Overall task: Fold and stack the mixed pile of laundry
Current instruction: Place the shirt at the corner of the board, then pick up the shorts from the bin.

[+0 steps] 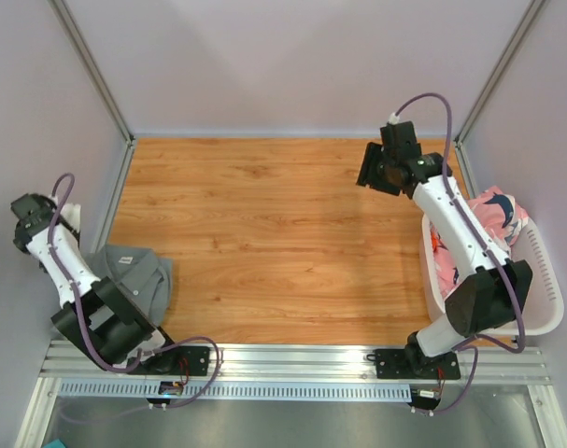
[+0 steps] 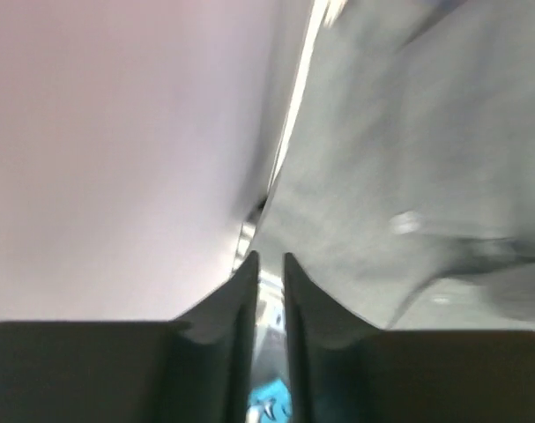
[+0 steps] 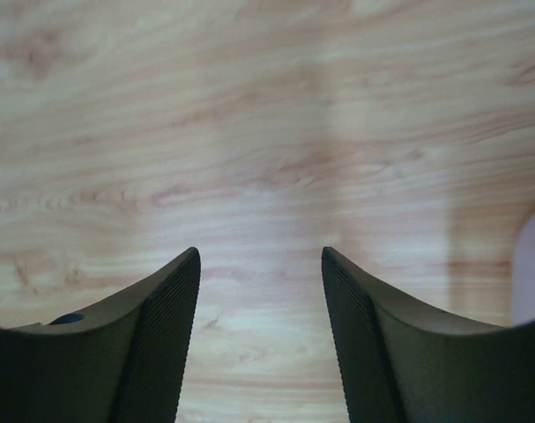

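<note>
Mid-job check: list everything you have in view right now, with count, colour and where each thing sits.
grey garment: one, grey, folded flat at the table's left edge beside the left arm
pink garment: one, pink with a dark and white pattern, at the far end of the basket
orange cloth: one, orange, a sliver showing in the basket beside the right arm
basket: one, white plastic, at the table's right edge
table: one, wood-grain brown
rail: one, silver, along the near edge, carrying both arm bases
left gripper: one, black, by the left wall, jaws a slit apart, holding nothing
right gripper: one, black, above the wood at far right, jaws open, empty
</note>
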Robot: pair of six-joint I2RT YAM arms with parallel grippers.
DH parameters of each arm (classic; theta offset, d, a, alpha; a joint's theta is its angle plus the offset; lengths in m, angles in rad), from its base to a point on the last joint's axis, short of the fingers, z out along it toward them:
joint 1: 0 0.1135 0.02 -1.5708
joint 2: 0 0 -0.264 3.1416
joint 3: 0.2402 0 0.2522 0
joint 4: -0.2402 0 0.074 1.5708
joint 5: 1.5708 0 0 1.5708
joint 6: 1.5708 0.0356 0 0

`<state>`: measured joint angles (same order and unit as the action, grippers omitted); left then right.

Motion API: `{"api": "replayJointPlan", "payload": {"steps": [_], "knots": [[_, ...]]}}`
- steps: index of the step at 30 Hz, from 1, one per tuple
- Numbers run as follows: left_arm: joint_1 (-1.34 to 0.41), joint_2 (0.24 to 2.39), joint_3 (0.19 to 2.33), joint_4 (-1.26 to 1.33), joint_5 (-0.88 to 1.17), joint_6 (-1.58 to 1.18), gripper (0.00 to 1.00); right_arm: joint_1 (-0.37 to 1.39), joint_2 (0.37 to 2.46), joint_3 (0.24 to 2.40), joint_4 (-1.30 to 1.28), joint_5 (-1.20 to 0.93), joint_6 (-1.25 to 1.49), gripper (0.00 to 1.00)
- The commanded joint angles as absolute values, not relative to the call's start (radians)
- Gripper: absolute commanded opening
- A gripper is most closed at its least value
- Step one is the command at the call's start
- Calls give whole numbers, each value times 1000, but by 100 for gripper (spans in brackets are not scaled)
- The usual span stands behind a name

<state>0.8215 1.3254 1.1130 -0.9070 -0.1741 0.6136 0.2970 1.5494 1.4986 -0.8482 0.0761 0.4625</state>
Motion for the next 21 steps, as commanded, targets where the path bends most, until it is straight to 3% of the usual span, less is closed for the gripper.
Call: {"api": "replayJointPlan", "payload": {"steps": [1, 2, 4, 5, 9, 11, 12, 14, 21], "knots": [[651, 1307, 1250, -1075, -71, 505, 28, 182, 1506, 1632, -981, 270, 426, 61], [544, 1321, 1319, -1097, -45, 486, 37, 145, 1497, 1640, -994, 285, 434, 67], [435, 1331, 1414, -1149, -8, 447, 45, 12, 1477, 1617, -1002, 266, 474, 71], [384, 1344, 1439, -1161, -8, 436, 57, -45, 1450, 1596, -991, 253, 486, 72], [80, 1391, 1575, -1178, 15, 414, 68, -295, 1385, 1416, -913, 250, 590, 74], [5, 1437, 1627, -1186, 21, 405, 86, -343, 1353, 1349, -875, 279, 613, 75], [-70, 1468, 1681, -1192, 23, 405, 87, -366, 1350, 1292, -841, 296, 623, 75], [-138, 1494, 1726, -1193, 26, 410, 100, -388, 1351, 1241, -803, 340, 637, 79], [-294, 1554, 1793, -1187, 80, 387, 100, -459, 1466, 1062, -710, 229, 675, 79]]}}
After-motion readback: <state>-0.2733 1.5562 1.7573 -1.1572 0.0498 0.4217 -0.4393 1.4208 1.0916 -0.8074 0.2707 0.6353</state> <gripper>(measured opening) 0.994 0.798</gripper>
